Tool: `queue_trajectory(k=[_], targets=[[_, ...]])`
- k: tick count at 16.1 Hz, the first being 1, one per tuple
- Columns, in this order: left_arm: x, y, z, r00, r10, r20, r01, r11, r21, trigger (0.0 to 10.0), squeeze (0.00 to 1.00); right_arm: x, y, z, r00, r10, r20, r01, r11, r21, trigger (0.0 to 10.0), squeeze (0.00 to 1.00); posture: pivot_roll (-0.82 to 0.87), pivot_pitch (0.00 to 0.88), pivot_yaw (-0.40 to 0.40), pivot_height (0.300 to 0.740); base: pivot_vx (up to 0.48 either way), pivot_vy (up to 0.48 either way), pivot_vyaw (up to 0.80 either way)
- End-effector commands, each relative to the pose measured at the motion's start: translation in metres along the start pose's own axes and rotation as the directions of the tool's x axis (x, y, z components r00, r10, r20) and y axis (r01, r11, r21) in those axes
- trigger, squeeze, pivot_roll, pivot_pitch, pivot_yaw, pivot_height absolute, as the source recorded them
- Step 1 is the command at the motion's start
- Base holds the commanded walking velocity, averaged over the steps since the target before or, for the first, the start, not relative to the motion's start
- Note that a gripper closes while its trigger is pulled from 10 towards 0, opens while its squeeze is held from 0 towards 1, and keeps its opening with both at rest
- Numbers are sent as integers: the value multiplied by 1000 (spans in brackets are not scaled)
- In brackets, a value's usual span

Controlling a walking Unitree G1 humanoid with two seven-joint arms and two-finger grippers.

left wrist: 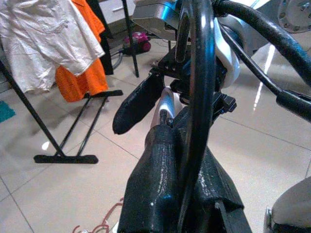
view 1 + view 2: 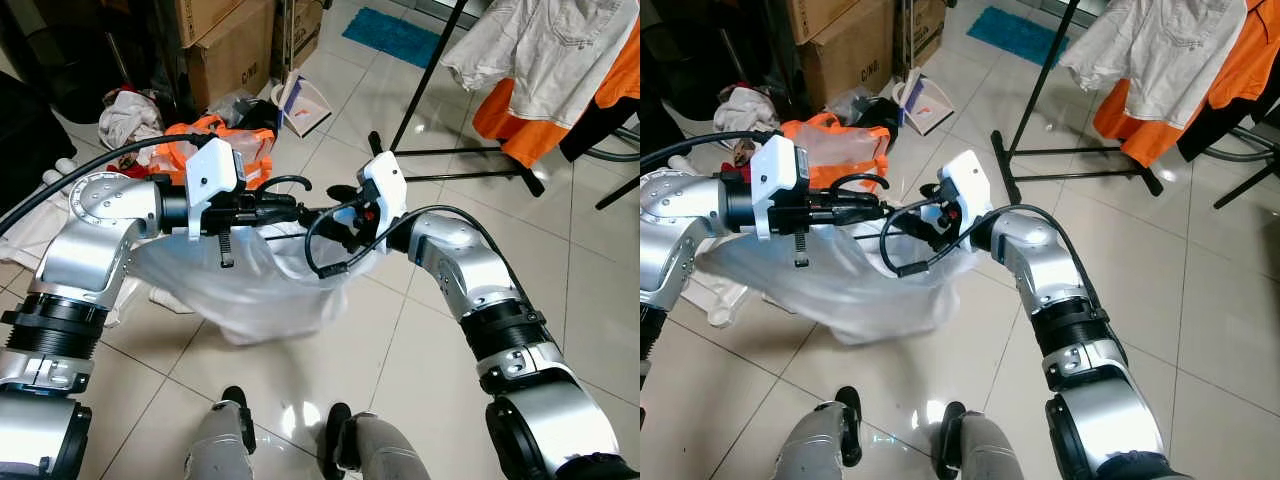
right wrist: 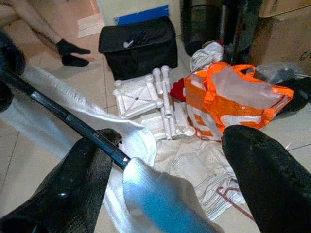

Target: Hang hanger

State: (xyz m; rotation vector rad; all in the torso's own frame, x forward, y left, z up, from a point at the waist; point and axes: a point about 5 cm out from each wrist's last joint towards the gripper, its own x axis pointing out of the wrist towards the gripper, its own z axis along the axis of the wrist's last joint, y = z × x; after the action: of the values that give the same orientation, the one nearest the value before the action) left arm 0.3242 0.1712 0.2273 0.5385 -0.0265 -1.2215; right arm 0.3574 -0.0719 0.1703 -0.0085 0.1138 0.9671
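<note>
Carrying a white garment, the black hanger (image 2: 300, 212) sits mid-air between both grippers: left gripper (image 2: 262, 208) clenched on its hook, right gripper (image 3: 160, 165) spread around its bar. Loose fabric could slide off before reaching the clothes rack (image 2: 440, 150).

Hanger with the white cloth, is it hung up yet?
Not yet. Done: the pale translucent garment is draped on the black hanger. In hand: the left gripper grips the hanger, while the right gripper meets it. Left: reaching the black clothes rack.
</note>
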Motion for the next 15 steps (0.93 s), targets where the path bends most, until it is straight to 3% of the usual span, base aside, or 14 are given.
queue_trajectory(k=[1,4,7,8,9,11,14,15], targets=[[7,-16,-30,991,-65,-113,54,993,-102,0,0,-2,1,60,967,32,253,-19,998,-53,10000,0,-3,226,-149,740,0,0,0],[7,-15,-32,992,-52,-116,40,994,-106,0,0,-7,5,61,964,95,248,-94,995,-19,10000,0,1,223,-151,740,0,0,0],[6,-13,-32,992,-44,-120,31,994,-106,0,0,-22,6,50,971,196,135,-185,978,-96,10000,0,3,222,-148,740,0,0,0],[5,-14,-33,991,-46,-126,33,994,-105,0,0,-31,8,48,965,259,47,-246,951,-190,10000,0,3,222,-148,740,0,0,0],[5,-14,-33,990,-51,-132,37,994,-103,0,0,-39,10,49,951,305,-60,-307,896,-322,10000,0,-5,222,-138,740,0,0,0],[5,-13,-34,989,-55,-137,41,994,-101,0,0,-42,13,58,938,331,-107,-344,833,-434,10000,0,-8,223,-136,740,0,0,0],[6,-13,-35,988,-61,-144,47,994,-101,0,0,-47,35,89,894,443,-69,-412,753,-513,10000,0,-11,223,-135,740,0,0,0],[7,-12,-35,987,-61,-146,46,994,-102,0,0,-50,39,94,881,471,-53,-429,744,-513,10000,0,-11,223,-135,740,0,0,0]])
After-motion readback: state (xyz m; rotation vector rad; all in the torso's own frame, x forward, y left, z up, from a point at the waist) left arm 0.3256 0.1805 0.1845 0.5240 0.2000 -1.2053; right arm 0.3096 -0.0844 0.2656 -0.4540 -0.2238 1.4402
